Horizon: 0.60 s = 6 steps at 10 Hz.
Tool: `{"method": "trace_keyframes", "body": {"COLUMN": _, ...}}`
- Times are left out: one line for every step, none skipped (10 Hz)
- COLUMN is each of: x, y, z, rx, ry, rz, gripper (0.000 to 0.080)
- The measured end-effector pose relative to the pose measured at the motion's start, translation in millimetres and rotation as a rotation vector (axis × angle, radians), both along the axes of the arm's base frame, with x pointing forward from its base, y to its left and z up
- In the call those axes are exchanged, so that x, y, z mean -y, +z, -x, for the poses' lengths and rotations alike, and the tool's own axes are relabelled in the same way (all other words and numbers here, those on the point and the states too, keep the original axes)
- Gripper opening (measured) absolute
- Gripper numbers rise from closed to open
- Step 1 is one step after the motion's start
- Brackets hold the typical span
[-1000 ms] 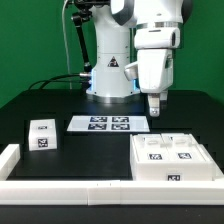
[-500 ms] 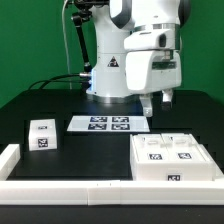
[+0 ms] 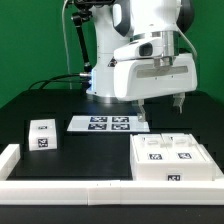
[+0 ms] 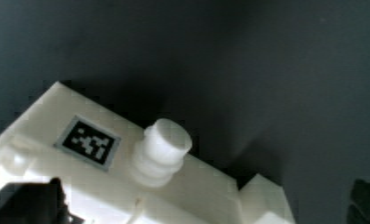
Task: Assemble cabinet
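A white robot arm (image 3: 112,62) is seen at the back of a black table (image 3: 40,105). Its gripper (image 3: 162,105) is poised in the air with the two fingers spread wide apart, and nothing is gripped between them. The cabinet (image 3: 175,160), a large white box with black-and-white square tags on its top and front, is set on the table at the exterior view's right, near the front. The gripper is hung above the cabinet's far edge, clear of it. A small white block (image 3: 42,133) with tags is placed well apart, at the exterior view's left. The marker board (image 3: 108,124) is laid flat between the two, further back. A low white rail (image 3: 70,185) is run along the table's front. In the wrist view, a white tagged corner (image 4: 40,135) with a short round peg (image 4: 161,150) is shown against the dark table, with the dark fingers (image 4: 31,200) wide apart on either side. Which part that corner belongs to cannot be told.
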<state>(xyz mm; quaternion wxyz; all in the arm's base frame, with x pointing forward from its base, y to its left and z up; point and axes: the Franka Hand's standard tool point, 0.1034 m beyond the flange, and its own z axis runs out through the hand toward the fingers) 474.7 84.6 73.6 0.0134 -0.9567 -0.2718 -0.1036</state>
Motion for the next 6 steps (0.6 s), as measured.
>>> {"method": "trace_keyframes", "body": {"x": 0.4, "y": -3.5, "z": 0.8, "rx": 0.001, "ry": -0.083, "rz": -0.023, "gripper": 0.0797}}
{"method": "trace_keyframes", "body": {"x": -1.0, "y": -9.4, "z": 3.6, "rx": -0.017, "ry": -0.216, "rz": -0.052, "gripper": 0.0797}}
{"method": "trace_keyframes", "body": {"x": -1.5, "y": -14.1, "z": 4.5, "rx": -0.022, "ry": -0.274, "rz": -0.064, "gripper": 0.0797}}
{"method": "trace_keyframes", "body": {"x": -0.7, "y": -19.1, "z": 4.9, "rx": -0.031, "ry": -0.306, "rz": -0.068, "gripper": 0.0797}}
{"method": "trace_keyframes", "body": {"x": 0.8, "y": -24.0, "z": 4.6, "rx": -0.044, "ry": -0.371, "rz": -0.082, "gripper": 0.0797}}
{"method": "trace_keyframes", "body": {"x": 1.5, "y": -25.3, "z": 4.3, "rx": -0.050, "ry": -0.417, "rz": -0.092, "gripper": 0.0797}}
